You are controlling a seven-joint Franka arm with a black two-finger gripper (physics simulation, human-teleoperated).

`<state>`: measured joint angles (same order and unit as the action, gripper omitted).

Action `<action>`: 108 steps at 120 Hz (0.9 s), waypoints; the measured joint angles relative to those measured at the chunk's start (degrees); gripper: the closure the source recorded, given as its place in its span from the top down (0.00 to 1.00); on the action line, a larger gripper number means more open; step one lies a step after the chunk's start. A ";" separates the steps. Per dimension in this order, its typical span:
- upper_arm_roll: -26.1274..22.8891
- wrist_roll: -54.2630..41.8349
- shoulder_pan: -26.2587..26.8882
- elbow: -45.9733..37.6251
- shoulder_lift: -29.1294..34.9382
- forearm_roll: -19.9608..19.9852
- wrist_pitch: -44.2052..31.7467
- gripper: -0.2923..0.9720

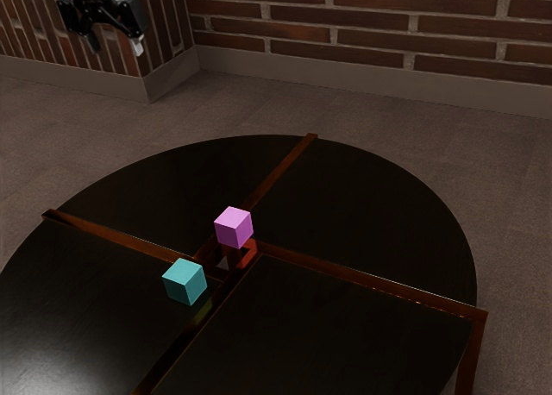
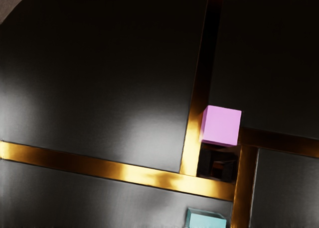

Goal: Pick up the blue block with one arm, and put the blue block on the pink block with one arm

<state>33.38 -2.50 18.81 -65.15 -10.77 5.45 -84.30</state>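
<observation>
High at the exterior view's upper left, against the brick wall, the gripper hangs well above the table with its fingers spread apart and nothing between them; below, raised rails split the round dark top into four quarters; the blue block sits upright in the near quarter on the exterior view's left, just beside a rail; the pink block stands at the crossing, near the blue one but apart; which quarter holds it is unclear.
</observation>
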 joint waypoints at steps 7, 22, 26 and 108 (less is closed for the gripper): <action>0.01 -0.13 0.04 0.00 0.01 -0.65 0.05 0.75; 0.17 -0.38 -0.21 0.64 0.47 -1.08 0.18 0.75; 0.25 -0.43 -0.56 1.04 0.97 -0.59 0.28 0.75; 0.39 -2.03 6.46 -2.68 7.11 -4.07 3.19 0.75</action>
<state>33.77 -4.53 25.26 -67.82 -3.66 1.38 -81.11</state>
